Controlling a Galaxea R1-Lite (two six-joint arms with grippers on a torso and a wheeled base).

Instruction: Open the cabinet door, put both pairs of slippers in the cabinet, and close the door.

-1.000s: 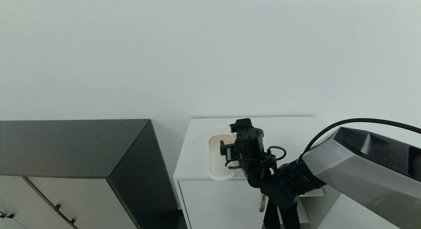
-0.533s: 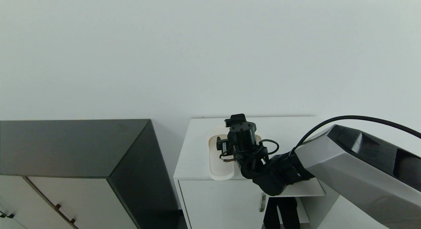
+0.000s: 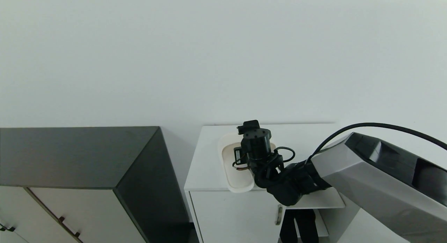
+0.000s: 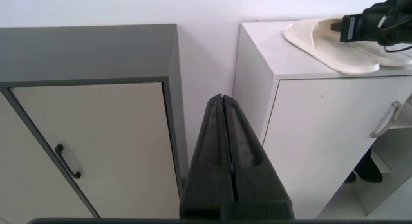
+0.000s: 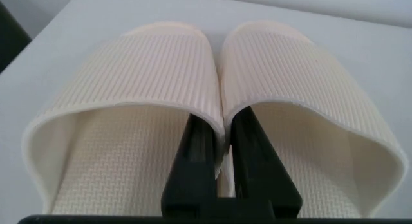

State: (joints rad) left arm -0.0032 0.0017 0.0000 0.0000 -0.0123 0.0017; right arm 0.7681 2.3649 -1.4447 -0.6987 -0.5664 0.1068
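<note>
- We see the right gripper [image 5: 222, 150] clenched on the cream slippers [image 5: 154, 76], one finger inside each, pinching the touching inner edges of the straps together.
- The pair lies on top of the white cabinet [image 3: 209, 159], heels jutting over its front edge.
- Our left gripper [image 4: 223, 108] is closed on nothing, low before the gap between that cabinet and the grey cabinet [image 4: 90, 44].
- Black slippers [image 3: 297, 229] sit inside the white cabinet, right of the door handle [image 3: 278, 215].
</note>
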